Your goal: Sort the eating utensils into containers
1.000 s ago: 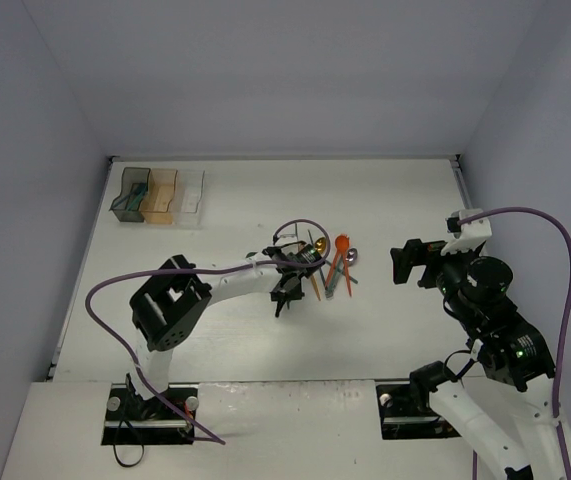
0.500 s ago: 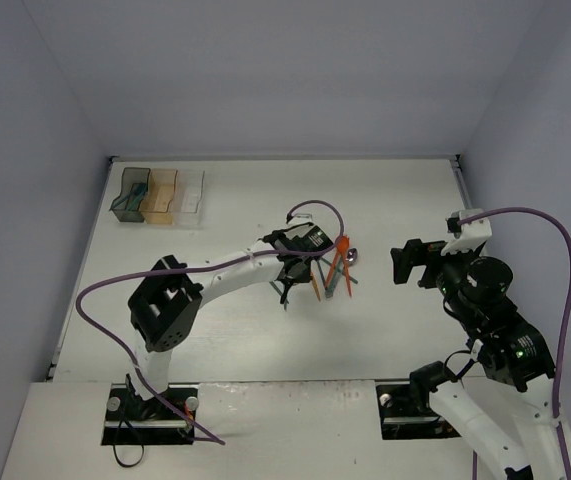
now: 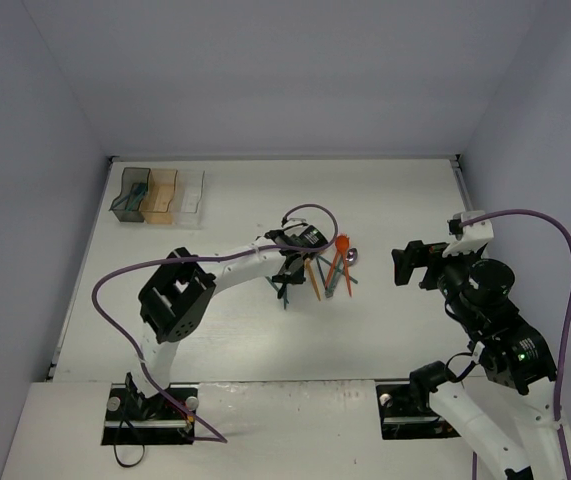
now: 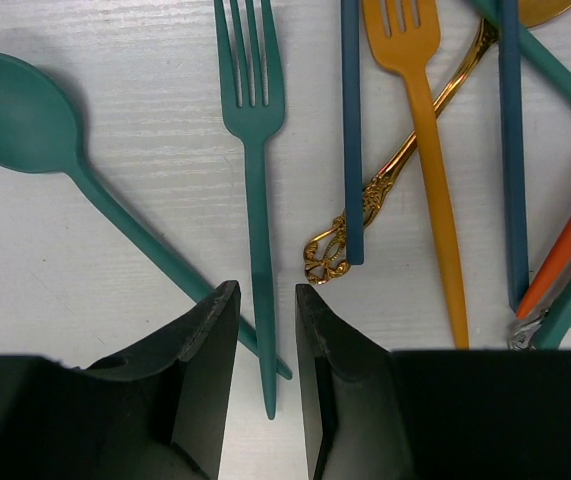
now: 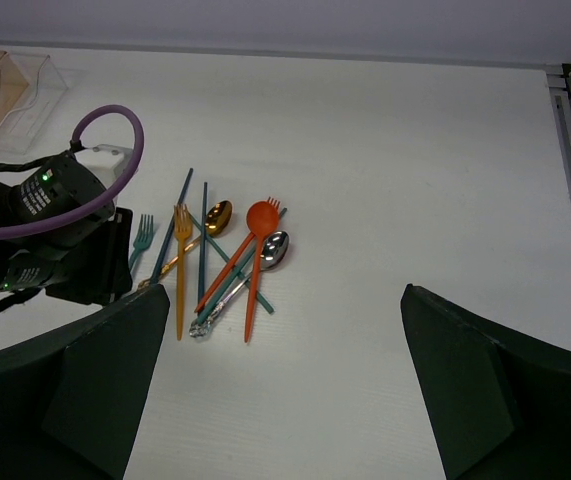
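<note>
The teal fork (image 4: 256, 190) lies flat on the white table (image 4: 105, 270) at the left edge of the utensil spread, tines pointing away from the left gripper (image 4: 265, 305) and its long handle running straight back into the gap between the two fingers. The jaws stand a little apart, one on each side of the handle, with a sliver of table showing on both sides, so they straddle the fork without pinching it. The fork's axis is in line with the wrist and across the closing direction, which looks right for a squeeze on the handle. The teal spoon (image 4: 25, 115) is the likely snag: its bowl sits off to the left, but its handle slants down and crosses the fork's handle just inside the gap, so closing may catch both. To the right, a dark blue stick (image 4: 352, 130), the gold spoon (image 4: 370, 195) and a yellow-orange fork (image 4: 427, 150) lie close by but outside the fingers. The containers (image 3: 161, 195) sit well apart at the far left corner, on this arm's side. The right gripper (image 5: 283, 330) hangs spread wide and empty, farther from the fork than the left one.
</note>
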